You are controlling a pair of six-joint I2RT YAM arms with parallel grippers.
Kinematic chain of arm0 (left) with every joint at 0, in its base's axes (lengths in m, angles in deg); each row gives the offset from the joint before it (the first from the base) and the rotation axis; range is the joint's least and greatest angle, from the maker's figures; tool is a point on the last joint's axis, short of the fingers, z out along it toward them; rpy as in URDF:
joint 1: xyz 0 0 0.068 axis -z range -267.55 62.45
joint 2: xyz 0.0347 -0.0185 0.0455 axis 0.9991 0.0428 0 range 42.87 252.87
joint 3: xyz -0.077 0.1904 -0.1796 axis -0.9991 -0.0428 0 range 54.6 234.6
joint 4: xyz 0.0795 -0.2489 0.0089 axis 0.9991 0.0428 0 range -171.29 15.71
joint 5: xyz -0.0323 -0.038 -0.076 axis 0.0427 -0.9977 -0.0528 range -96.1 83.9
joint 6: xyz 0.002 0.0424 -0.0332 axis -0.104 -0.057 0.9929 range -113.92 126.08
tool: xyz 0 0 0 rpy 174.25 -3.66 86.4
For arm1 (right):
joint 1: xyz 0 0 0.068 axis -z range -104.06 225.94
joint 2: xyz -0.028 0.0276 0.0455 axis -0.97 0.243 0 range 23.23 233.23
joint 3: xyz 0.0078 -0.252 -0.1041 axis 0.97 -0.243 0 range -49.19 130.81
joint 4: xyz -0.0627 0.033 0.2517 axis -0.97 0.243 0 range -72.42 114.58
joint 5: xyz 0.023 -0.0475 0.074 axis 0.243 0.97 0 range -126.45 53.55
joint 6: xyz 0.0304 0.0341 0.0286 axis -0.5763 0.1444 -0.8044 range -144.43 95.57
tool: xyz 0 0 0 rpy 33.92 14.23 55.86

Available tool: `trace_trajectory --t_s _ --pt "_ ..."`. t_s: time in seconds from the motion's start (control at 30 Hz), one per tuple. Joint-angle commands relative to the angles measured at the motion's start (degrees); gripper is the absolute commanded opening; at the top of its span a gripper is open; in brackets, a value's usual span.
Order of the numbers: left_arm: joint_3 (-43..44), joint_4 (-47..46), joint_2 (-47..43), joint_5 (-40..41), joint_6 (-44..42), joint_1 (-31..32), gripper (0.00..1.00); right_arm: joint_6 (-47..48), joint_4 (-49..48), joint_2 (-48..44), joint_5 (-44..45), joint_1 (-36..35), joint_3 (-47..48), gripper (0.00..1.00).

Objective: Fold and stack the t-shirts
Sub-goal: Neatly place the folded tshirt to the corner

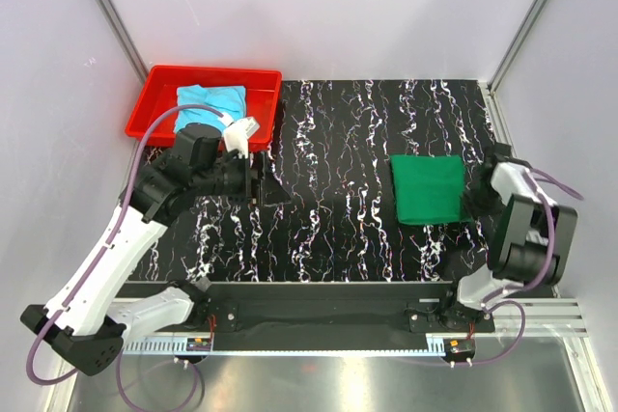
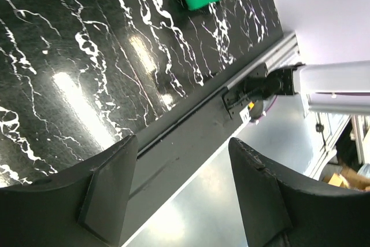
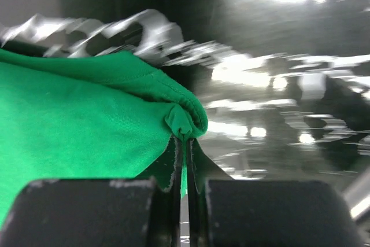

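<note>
While the right fingers (image 3: pixel 266 215) are clamped on the edge of the folded green t-shirt (image 1: pixel 428 188) on the worktop (image 1: pixel 338 229), likely to drag the shirt across it, I see the left fingers (image 2: pixel 107 192) spread apart and empty beside the red tray (image 1: pixel 145 108) holding the cyan t-shirt (image 1: pixel 210 100).

- My left arm (image 1: pixel 106 258), lower left of the top view, has white link shells with black joints.
- My right arm (image 1: pixel 517 229), at right, is the same white and black.
- A purple cable (image 1: pixel 147 134) loops along each arm.
- My left fingers (image 2: pixel 110 189) are matte black wedges, scuffed at the edges.
- My right fingers (image 3: pixel 92 212) are black too, with worn pale edges.
- Both bases sit on a black rail (image 1: pixel 328 301).
</note>
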Motion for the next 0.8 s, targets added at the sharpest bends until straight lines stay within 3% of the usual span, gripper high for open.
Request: trace_trajectory --t_s 0.0,0.27,0.6,0.77 --pt "1.8 -0.6 -1.1 -1.9 -1.7 1.3 0.70 2.0 5.0 -7.6 7.0 4.9 -3.2 0.00" --pt "2.8 -0.1 -1.0 -1.6 -2.2 2.0 0.70 14.5 8.3 -10.4 8.8 16.6 -4.0 0.00" --pt "3.3 0.6 -0.4 -1.4 -2.6 2.1 0.70 13.5 10.7 -14.8 11.4 25.1 -4.6 0.00" --pt "4.4 0.7 0.0 -1.2 -3.1 2.4 0.70 14.4 11.5 -12.0 13.0 26.4 -1.2 0.00"
